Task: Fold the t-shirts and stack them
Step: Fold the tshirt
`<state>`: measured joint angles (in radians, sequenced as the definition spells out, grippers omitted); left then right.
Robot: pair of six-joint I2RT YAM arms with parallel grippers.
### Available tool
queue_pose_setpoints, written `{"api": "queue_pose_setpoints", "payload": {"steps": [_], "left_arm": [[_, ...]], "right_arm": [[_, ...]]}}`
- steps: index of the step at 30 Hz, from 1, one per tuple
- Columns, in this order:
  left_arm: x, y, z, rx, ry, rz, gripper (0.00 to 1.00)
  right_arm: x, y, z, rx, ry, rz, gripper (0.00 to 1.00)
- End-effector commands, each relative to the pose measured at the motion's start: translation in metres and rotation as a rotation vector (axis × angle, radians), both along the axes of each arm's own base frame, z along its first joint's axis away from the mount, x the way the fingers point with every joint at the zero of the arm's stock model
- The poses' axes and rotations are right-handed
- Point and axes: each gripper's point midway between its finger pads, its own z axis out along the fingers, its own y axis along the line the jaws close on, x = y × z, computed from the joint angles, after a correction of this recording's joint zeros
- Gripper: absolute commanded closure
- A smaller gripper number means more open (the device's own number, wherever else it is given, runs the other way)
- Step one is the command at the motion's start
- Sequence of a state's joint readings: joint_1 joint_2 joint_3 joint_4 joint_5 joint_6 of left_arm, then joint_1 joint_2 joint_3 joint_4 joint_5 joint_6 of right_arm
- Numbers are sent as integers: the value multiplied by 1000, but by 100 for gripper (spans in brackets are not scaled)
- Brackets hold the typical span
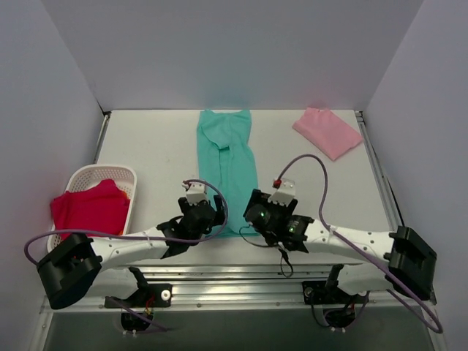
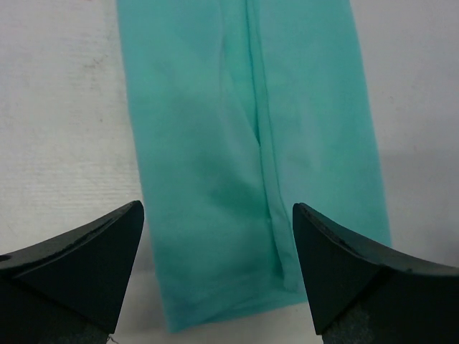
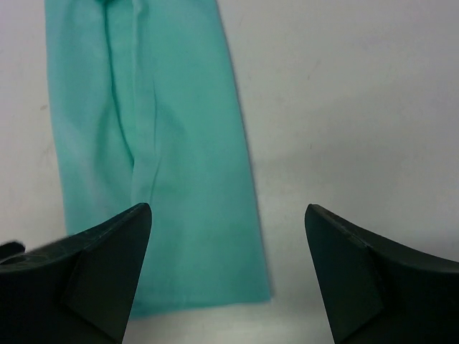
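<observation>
The teal-green t-shirt (image 1: 228,164) lies on the table folded into a long narrow strip, running from the back to the near edge. Its near hem shows in the left wrist view (image 2: 237,179) and in the right wrist view (image 3: 165,165). My left gripper (image 1: 208,219) is open, hovering over the strip's near left corner (image 2: 215,287). My right gripper (image 1: 256,219) is open, hovering over the near right corner (image 3: 226,279). Neither holds anything. The pale pink t-shirt (image 1: 327,131) lies folded at the back right.
A white lattice basket (image 1: 80,179) stands at the left edge with a red cloth (image 1: 89,208) in it. Grey walls close in the table on three sides. A metal rail runs along the near edge (image 1: 234,274).
</observation>
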<state>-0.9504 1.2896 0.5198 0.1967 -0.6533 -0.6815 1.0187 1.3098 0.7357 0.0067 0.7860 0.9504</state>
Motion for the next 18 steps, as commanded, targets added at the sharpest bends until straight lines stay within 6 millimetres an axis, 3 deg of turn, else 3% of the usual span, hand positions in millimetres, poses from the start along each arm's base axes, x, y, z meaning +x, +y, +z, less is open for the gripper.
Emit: {"api": "queue_pose_setpoints", "payload": {"steps": [1, 2, 5, 10, 13, 18], "left_arm": [[-34, -18, 10, -106, 99, -42, 7], [-45, -9, -4, -96, 143, -47, 7], [-62, 0, -6, -146, 198, -43, 7], [-82, 14, 4, -204, 231, -46, 8], [-90, 24, -11, -182, 274, -19, 8], [-96, 13, -43, -220, 346, -24, 7]], "right_arm": [[-46, -36, -16, 32, 48, -74, 16], [-53, -37, -24, 48, 73, -62, 16], [-70, -38, -49, 108, 150, -27, 18], [-78, -21, -74, 161, 204, 26, 24], [-77, -14, -91, 136, 225, 39, 28], [-72, 10, -115, 132, 264, 84, 35]]}}
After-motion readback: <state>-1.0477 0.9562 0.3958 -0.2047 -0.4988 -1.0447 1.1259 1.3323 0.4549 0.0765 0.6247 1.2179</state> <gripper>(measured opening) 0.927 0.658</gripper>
